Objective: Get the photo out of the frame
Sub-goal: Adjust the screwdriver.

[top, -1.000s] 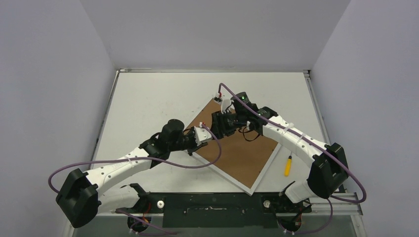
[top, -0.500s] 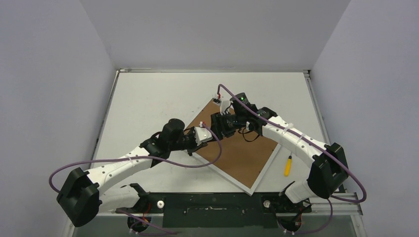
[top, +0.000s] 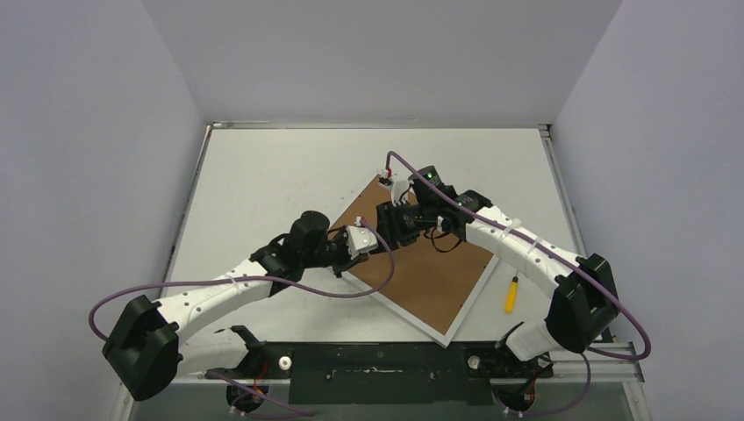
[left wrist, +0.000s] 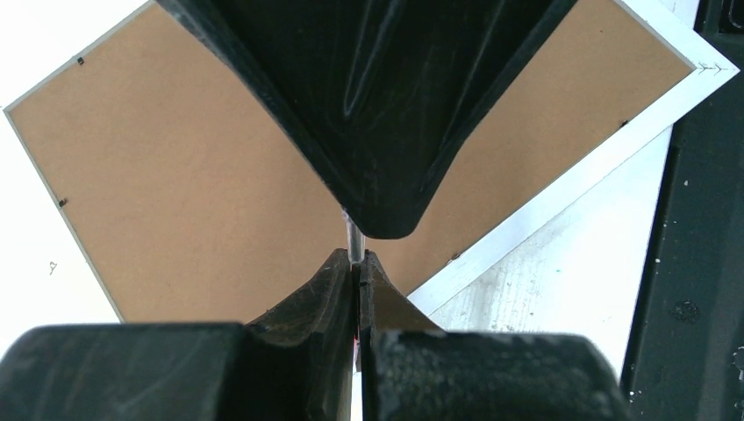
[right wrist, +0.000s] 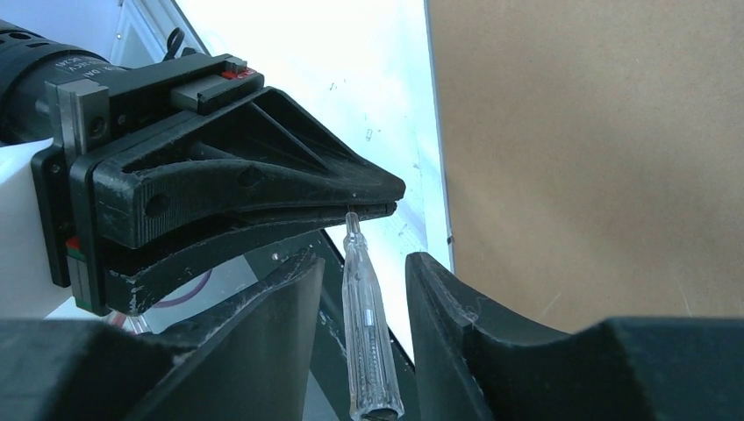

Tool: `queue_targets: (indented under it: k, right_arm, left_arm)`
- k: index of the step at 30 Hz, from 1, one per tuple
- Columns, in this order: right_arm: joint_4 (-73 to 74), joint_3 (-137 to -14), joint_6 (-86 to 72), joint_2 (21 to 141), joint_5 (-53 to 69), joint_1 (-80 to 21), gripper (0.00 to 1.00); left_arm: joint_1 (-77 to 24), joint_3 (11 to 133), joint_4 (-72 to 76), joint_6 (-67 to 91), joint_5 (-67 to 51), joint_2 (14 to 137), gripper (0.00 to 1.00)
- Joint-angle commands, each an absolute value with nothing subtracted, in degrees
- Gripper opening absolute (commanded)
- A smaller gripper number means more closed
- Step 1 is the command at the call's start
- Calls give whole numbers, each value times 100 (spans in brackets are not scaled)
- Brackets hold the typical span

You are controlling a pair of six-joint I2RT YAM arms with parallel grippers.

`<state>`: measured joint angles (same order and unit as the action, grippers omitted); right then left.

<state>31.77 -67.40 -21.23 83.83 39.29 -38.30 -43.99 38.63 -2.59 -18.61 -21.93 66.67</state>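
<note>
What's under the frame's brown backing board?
The frame lies face down; only its backing board and white border show. Anything beneath, the photo included, is covered.

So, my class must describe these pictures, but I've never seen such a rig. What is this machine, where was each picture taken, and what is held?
The left arm and right arm are robot arms bolted to a white table. One picture looks down from above; the others come from wrist cameras. The frame lies face down, brown back up, so the photo is hidden. A yellow-handled tool lies beside it. The left claw pinches the metal tip of a clear screwdriver; the right claw stands open around its handle.
</note>
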Motion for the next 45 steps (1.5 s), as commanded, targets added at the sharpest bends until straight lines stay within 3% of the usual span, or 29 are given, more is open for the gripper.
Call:
queue_targets:
  k: [1,4,9,11,17,19,23,26,28,36,40,45]
  right_arm:
    - [3134,-6903,-2030,8244,4051,-3855,40]
    - [3142,-6913,-2022,8252,4047,-3856,34]
    - [3121,-6949,-2064,8303,4022,-3848,6]
    - [3128,-6964,-2093,8314,3925,-3824,5]
    - [3135,-6800,-2304,8119,3329,-3580,5]
    - [3227,-6705,-2365,7983,3006,-3415,5]
    - [3504,-6575,-2458,7696,2304,-3045,5]
    - [3740,-6536,-2538,7455,1670,-2871,5]
    - [3871,-6520,-2604,7290,1275,-2798,5]
    - [4049,-6478,-2799,6689,408,-2576,5]
    - [4175,-6526,-2825,6527,213,-2546,5]
    - [4329,-6494,-2840,6309,79,-2521,5]
  left_arm:
    - [-4351,4139,-176,-1853,-2363,6665,0]
    - [-4342,4147,-154,-1846,-2376,6666,0]
    - [-4336,4141,-150,-1837,-2408,6680,0]
    - [-4341,4122,-154,-1835,-2396,6671,0]
    - [-4314,3912,285,-1414,-2075,6436,53]
    - [-4212,3782,483,-1021,-1901,6331,61]
    - [-3795,3691,599,67,-1264,6319,68]
    - [-3470,3831,415,940,-775,6379,83]
    - [-3309,4039,200,1472,-333,6495,99]
    - [-2718,5393,-1418,2053,349,7949,98]
    - [-2558,5816,-1473,1846,-124,8735,77]
    - [-2532,6321,-1445,1549,-292,9543,70]
